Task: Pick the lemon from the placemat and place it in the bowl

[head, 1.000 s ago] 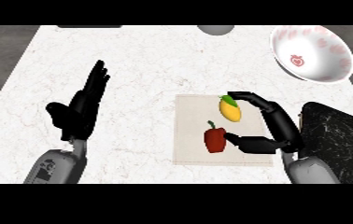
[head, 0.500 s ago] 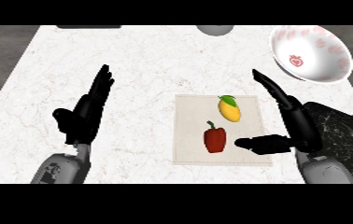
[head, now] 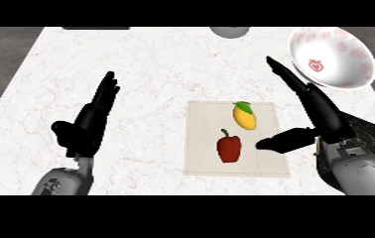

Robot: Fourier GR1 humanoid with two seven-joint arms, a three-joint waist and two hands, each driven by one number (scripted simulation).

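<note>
The lemon [head: 245, 116] sits on the pale placemat [head: 201, 157], in its upper half, with a green leaf at its top end. Just below and to its left lies a red bell pepper [head: 229, 148]; the 2 are close but apart. The bowl [head: 331, 58], white with red heart marks, stands beyond the mat toward the counter's far right corner, tipped so its inside faces this way.

The right hand [head: 316, 108] is spread wide, fingers straight and pointing away past the bowl's left side, thumb stuck out low toward the pepper. It hovers at the mat's right edge, holding nothing, and the lemon lies just outside the gap between fingers and thumb, untouched. The left hand [head: 86, 124] rests open at the left, fingers up, well apart from everything.

I'd say this is the approach to the pick: nothing is grasped yet. The next move calls for bringing the hand in over the lemon and curling round it alone, steering the thumb wide of the pepper, before any lift toward the bowl.
</note>
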